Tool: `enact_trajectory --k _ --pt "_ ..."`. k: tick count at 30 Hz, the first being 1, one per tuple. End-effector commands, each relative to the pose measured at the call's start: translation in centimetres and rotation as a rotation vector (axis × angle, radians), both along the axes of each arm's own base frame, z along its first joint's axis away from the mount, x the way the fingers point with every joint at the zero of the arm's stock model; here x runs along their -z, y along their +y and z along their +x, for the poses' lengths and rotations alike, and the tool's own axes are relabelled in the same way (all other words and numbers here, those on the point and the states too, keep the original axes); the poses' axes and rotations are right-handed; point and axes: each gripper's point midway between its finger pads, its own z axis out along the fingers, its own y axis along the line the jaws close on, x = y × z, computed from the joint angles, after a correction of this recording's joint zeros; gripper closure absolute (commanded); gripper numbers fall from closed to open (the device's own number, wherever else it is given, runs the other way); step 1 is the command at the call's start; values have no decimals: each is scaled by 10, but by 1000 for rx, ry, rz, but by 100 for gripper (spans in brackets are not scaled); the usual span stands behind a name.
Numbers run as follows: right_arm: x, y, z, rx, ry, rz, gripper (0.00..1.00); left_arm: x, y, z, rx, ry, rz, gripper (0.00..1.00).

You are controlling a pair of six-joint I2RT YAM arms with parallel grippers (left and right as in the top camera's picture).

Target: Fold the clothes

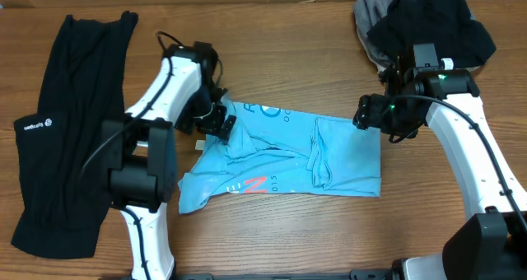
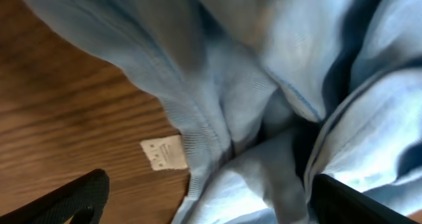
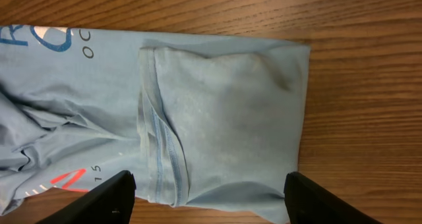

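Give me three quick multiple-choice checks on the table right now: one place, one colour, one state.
1. The long black garment lies: A) left of the T-shirt; B) on it; C) under the right arm.
2. The T-shirt is: A) grey; B) light blue; C) red.
3. The right jaws are: A) shut on the T-shirt; B) shut on black cloth; C) open, empty.
A: overhead shows it beyond the left arm. B: plain in every view. C: the right wrist view shows them wide apart above flat fabric.
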Motion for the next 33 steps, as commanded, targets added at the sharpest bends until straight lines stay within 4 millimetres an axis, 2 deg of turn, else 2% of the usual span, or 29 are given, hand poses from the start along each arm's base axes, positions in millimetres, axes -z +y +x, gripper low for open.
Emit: enact_trajectory --k 1,8,11,13,14,16,17,18,19,21,24,25,27,33 --pt "-12 -3 6 0 -48 -11 24 11 -4 -16 -11 21 94 0" --pt "-12 -5 7 2 -50 -21 24 38 -15 -45 -24 89 49 0" --pt "-12 -5 7 2 -50 -21 24 42 -14 -48 -48 98 37 0" --pt "-12 -5 7 2 -52 -21 25 45 -13 -46 -57 89 35 6" --pt "-12 -5 8 2 -54 -21 25 47 -12 -45 -64 81 34 15" --pt "-12 -5 9 2 -58 -20 27 49 -12 -40 -71 62 29 71" --pt "-12 -5 9 3 -59 -20 30 49 -12 -38 -73 54 27 96" --pt "-12 -5 9 2 -59 -20 34 50 -11 -34 -75 40 26 96" --pt "-12 -5 9 3 -59 -19 43 50 -8 -31 -77 26 37 96" --pt "-12 -1 8 2 -54 1 69 45 6 -17 -107 -5 55 96" --pt "-10 11 7 -19 -54 61 92 31 18 -4 -157 -15 39 96" --pt "-7 18 6 -30 -53 86 96 26 22 0 -169 -20 34 96" --pt "1 27 4 -48 -46 117 96 15 27 7 -180 -28 21 96" --pt "43 58 -3 -83 -5 232 96 -13 29 23 -174 -53 -11 96"
